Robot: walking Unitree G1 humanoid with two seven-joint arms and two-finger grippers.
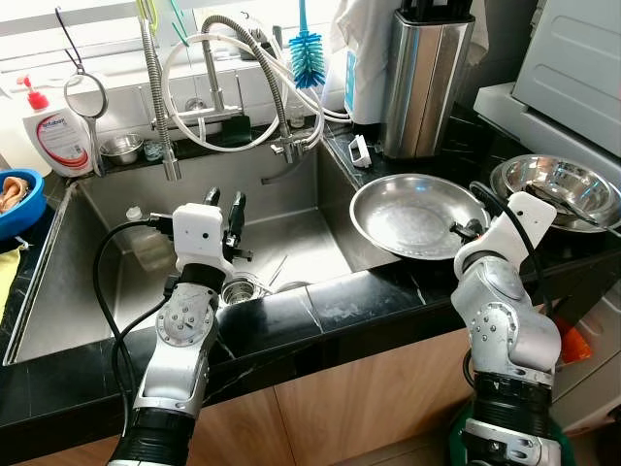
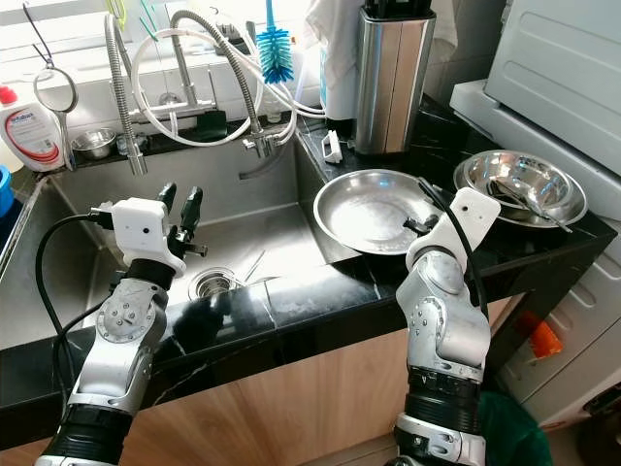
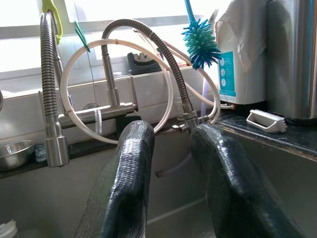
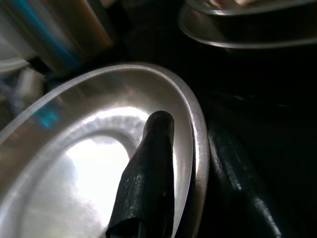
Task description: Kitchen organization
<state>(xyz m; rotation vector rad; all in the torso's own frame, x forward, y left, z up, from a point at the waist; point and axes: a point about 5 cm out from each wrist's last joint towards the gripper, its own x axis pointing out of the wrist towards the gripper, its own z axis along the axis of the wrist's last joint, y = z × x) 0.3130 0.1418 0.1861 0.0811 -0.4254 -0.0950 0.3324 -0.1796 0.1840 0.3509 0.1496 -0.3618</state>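
Note:
A wide steel plate (image 1: 408,221) lies flat on the black counter (image 1: 330,311), just right of the sink (image 1: 301,238). My right gripper (image 4: 190,126) is at the plate's near right rim (image 4: 198,144). One black finger (image 4: 151,163) reaches over the inside of the plate and the other lies outside, below the rim; they stand open around it. My left gripper (image 1: 223,198) is raised over the sink basin, pointing at the taps. Its two fingers (image 3: 131,168) are parted and hold nothing.
A steel bowl (image 1: 558,189) holding utensils sits at the counter's right end. A tall steel canister (image 1: 422,83), a blue bottle brush (image 1: 308,53) and looped faucet hoses (image 1: 247,87) line the back. A soap bottle (image 1: 58,136) and a blue bowl (image 1: 15,199) stand at the left.

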